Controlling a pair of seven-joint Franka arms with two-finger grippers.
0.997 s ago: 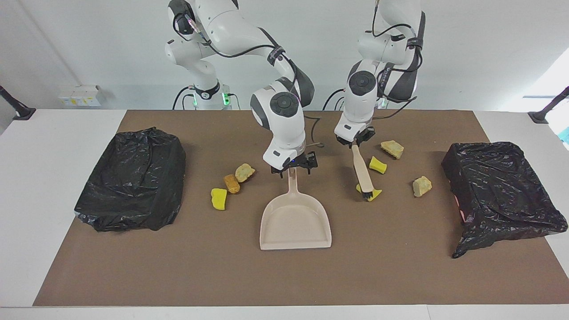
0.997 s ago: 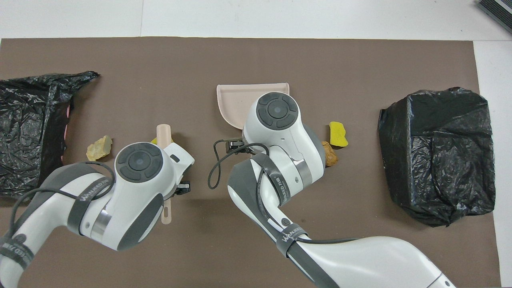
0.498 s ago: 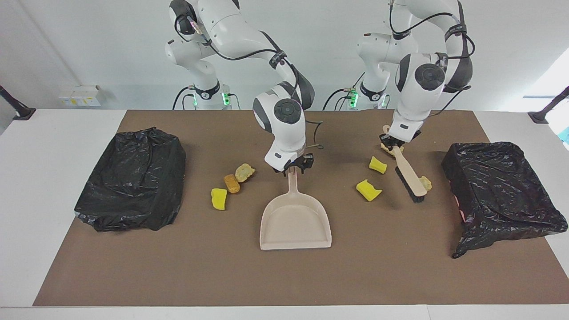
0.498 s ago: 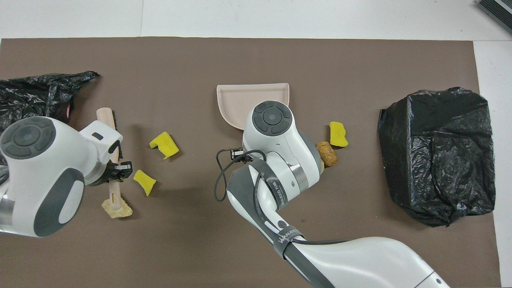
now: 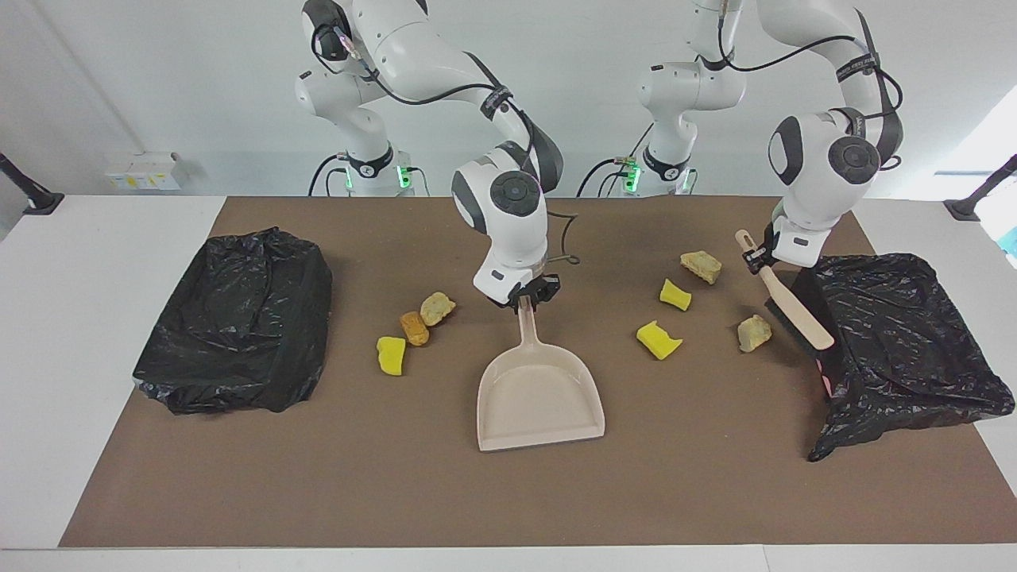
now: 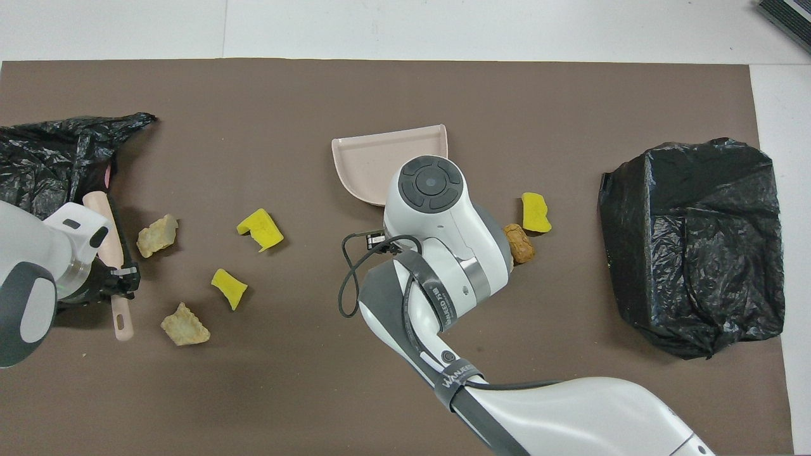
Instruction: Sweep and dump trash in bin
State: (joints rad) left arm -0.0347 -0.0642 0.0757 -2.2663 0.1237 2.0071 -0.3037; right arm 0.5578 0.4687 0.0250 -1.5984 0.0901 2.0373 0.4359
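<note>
Brush [image 5: 786, 300] swung out to the bin [image 5: 898, 334]; dustpan [image 5: 540, 397] slewed slightly.
I hold: left gripper [image 5: 761, 256] clamps brush, right gripper [image 5: 526, 297] clamps dustpan handle. All trash [image 5: 658, 340] unswept on surface.

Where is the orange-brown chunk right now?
The orange-brown chunk lies on the brown mat, touching the beige chunk and just nearer the robots than a yellow sponge bit.

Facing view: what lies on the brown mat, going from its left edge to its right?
Black bag → yellow sponge bit → orange-brown chunk → dustpan → yellow sponge piece → beige chunk → second black bag.
</note>
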